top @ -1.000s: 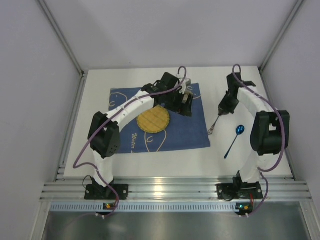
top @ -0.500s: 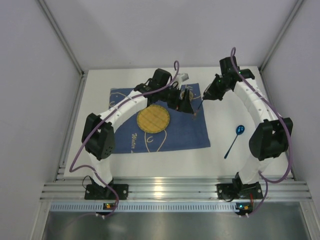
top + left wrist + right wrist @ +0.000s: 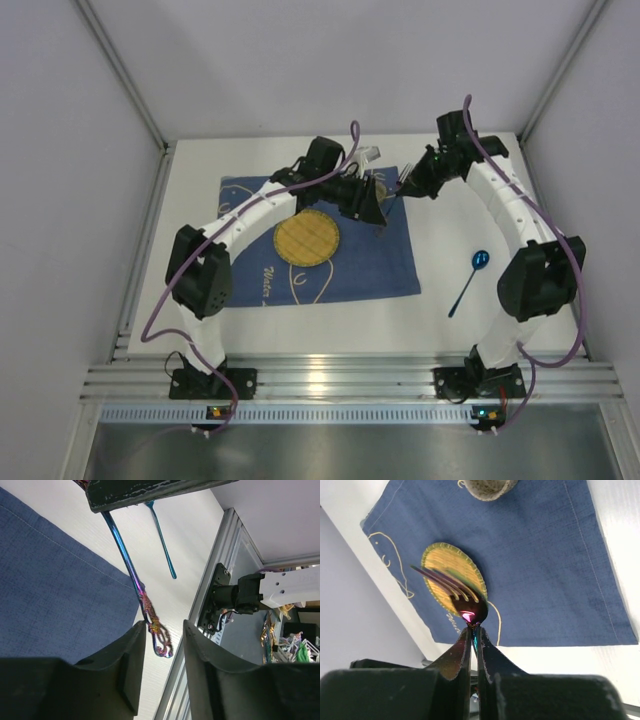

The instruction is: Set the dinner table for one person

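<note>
Iridescent metal is the thing to follow here. The fork (image 3: pixel 451 587) is pinched at its neck by the fully closed right gripper (image 3: pixel 474 630). A second ago it hung over the bare white dinner table (image 3: pixel 330 325), to the right of the blue cloth mat (image 3: pixel 385 270). Now the right arm has carried it to the far right corner of that mat, where it meets the left gripper (image 3: pixel 165 630).

The left jaws stood wide a second ago and have come about halfway together, with the ornamented end of the handle between them. One finger touches the handle and the other is a little apart, so I judge there is no firm hold yet.

This looks like a handover, probably so that the left arm can lay the fork to the left of the yellow woven plate (image 3: pixel 306 239) in the middle of the mat. The blue spoon (image 3: pixel 468 280) lies on the table right of the mat, and a speckled cup (image 3: pixel 487 487) stands at the mat's far side. The right gripper should let go only after the left one has clamped.
</note>
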You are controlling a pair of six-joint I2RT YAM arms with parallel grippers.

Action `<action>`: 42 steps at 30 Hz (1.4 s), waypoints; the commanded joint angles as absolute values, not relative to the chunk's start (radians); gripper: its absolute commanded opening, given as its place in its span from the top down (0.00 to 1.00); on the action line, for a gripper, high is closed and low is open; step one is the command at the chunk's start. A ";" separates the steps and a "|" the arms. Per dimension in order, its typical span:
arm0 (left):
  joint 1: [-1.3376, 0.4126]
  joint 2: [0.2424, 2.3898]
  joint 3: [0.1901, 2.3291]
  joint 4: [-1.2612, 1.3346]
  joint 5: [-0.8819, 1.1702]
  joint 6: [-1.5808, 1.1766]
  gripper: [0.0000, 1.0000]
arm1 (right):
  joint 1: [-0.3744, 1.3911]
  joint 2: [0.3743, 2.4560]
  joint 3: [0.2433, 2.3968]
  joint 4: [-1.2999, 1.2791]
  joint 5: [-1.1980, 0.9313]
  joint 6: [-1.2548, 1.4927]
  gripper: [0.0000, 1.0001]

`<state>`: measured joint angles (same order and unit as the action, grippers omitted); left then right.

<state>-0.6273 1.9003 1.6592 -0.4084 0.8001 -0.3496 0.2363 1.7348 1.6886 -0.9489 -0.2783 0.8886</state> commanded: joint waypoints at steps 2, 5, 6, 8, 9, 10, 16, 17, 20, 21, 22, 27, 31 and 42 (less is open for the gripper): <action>-0.627 1.921 1.667 -0.353 0.847 -0.350 0.63 | 0.259 1.710 1.758 -0.905 -0.331 0.945 1.00; -0.626 1.925 1.664 -0.354 0.848 -0.351 0.72 | 0.264 1.715 1.776 -0.899 -0.341 0.951 1.00; -0.623 1.925 1.664 -0.353 0.848 -0.356 0.74 | 0.264 1.718 1.776 -0.897 -0.345 0.953 1.00; -0.617 1.927 1.663 -0.348 0.850 -0.360 0.75 | 0.265 1.720 1.779 -0.893 -0.348 0.956 1.00; -0.615 1.930 1.661 -0.347 0.850 -0.367 0.75 | 0.264 1.723 1.779 -0.891 -0.353 0.956 1.00; -0.612 1.928 1.658 -0.342 0.853 -0.371 0.74 | 0.264 1.723 1.779 -0.890 -0.353 0.956 1.00; -0.597 1.922 1.651 -0.337 0.842 -0.383 0.37 | 0.264 1.729 1.786 -0.887 -0.357 0.951 1.00; -0.589 1.916 1.651 -0.342 0.835 -0.373 0.30 | 0.264 1.730 1.787 -0.887 -0.357 0.950 1.00; -0.563 1.885 1.625 -0.377 0.787 -0.354 0.25 | 0.264 1.732 1.796 -0.884 -0.365 0.950 1.00; -0.551 1.873 1.593 -0.374 0.781 -0.356 0.25 | 0.265 1.732 1.796 -0.882 -0.371 0.951 1.00; -0.536 1.862 1.573 -0.373 0.763 -0.359 0.25 | 0.267 1.732 1.796 -0.876 -0.373 0.953 1.00; -0.419 1.761 1.428 -0.364 0.713 -0.364 0.26 | 0.296 1.741 1.776 -0.815 -0.406 0.972 1.00; -0.339 1.652 1.367 -0.402 0.592 -0.364 0.27 | 0.336 1.798 1.796 -0.720 -0.445 1.008 1.00; -0.210 1.372 1.292 -0.621 0.008 -0.413 0.26 | 0.575 2.101 1.939 -0.309 -0.552 1.176 1.00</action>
